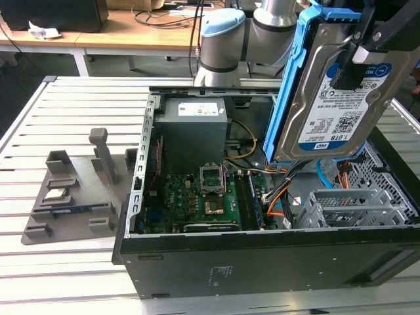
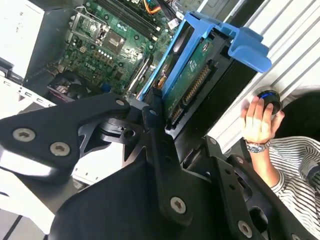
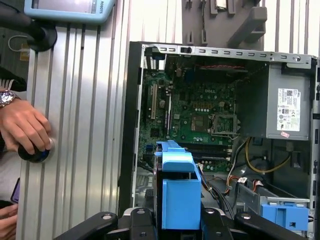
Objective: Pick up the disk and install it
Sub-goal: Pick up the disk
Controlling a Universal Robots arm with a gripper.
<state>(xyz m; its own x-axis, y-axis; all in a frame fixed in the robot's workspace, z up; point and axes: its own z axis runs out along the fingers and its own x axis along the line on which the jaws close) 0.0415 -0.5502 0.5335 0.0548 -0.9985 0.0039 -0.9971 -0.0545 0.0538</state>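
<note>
Silver metal framed in blue plastic: the disk point(image 1: 335, 98), upper right of the exterior view, tilted nearly upright, label outward, clear above the open computer case point(image 1: 262, 262). Clamped across its flat faces by the gripper point(image 1: 354, 59), fingers drawn in narrow on it near the upper end.

Probably stiff and fairly dense for its size. Likely sensitive to knocks, given the bare circuit side seen in the second wrist view. Best taken on the metal body or along the blue carrier point(image 1: 292, 79), judging by its thin, bendable-looking tab.

Below, right of centre, a grey drive cage point(image 1: 341, 207); left of it, the green motherboard point(image 1: 197, 197). Underneath everything, a white slatted table point(image 1: 65, 105), hard and ribbed, with a grey fixture point(image 1: 72, 197) at mid left. Wooden desks point(image 1: 118, 33) along the top edge. In the second wrist view, a person's hand point(image 2: 257, 120) resting on a round knob point(image 2: 270, 96).
</note>
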